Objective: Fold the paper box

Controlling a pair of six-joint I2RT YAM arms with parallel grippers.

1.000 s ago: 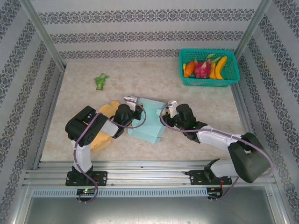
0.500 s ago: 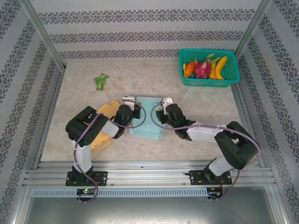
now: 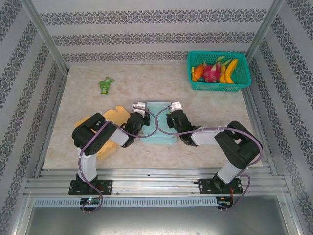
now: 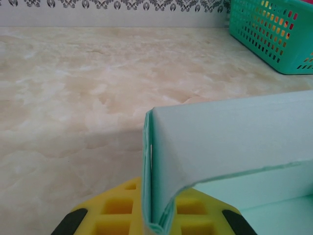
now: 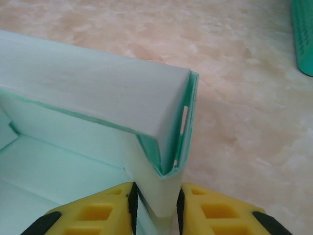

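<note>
The light teal paper box (image 3: 157, 125) lies in the middle of the table between both arms, its side walls raised. My left gripper (image 3: 139, 111) is shut on the box's left wall. In the left wrist view the doubled teal wall (image 4: 161, 176) stands pinched between the yellow fingers (image 4: 117, 215). My right gripper (image 3: 173, 111) is at the box's right wall. The right wrist view has the folded wall (image 5: 164, 161) standing between the black pads (image 5: 132, 203), with the box floor (image 5: 49, 171) to the left.
A teal basket (image 3: 218, 84) of fruit stands at the back right, with its corner also in the left wrist view (image 4: 274, 34). A small green packet (image 3: 105, 85) lies back left. A yellow flat piece (image 3: 111, 116) lies under the left arm. Metal posts frame the table.
The right gripper has shifted at the box's right wall and partly closed. The box has been drawn narrower, with its sides standing up. The left gripper kept its grip, shifting slightly.
</note>
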